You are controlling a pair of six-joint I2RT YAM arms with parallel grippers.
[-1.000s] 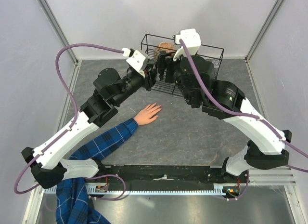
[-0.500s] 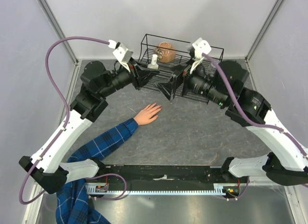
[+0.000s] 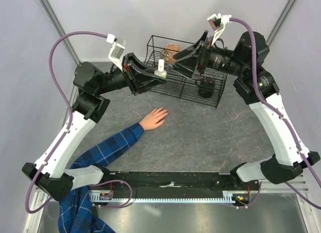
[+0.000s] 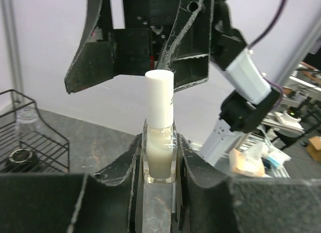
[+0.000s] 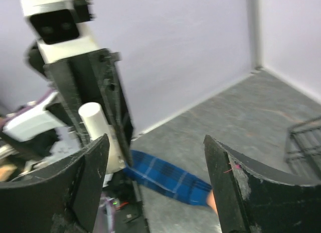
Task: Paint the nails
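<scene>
The left fingers (image 4: 159,163) are clamped on the glass body of a small clear bottle (image 4: 159,143) of pale polish. They hold it upright above the far middle part of the desk (image 3: 200,138), near the wire basket (image 3: 190,92) at the far edge. The grip sits low on the bottle, so the white cap (image 4: 160,100) stands clear above the pads, probably so that the other arm can take it.

The right fingers (image 5: 156,158) are spread wide and hold nothing. They point at the bottle from the far-right side, with the cap off to the left of the gap between them. They are probably lining up for closing on the cap and twisting it off while the left arm steadies the bottle.

The hand (image 3: 154,117) lies flat, palm down, near the middle of the desk. Its plaid sleeve (image 3: 108,148) runs back toward the near-left corner. The nails (image 3: 165,111) tip fingers spread toward the far edge, well apart from both arms and too small to show any paint. Judging by the closed cap, painting has not begun.
</scene>
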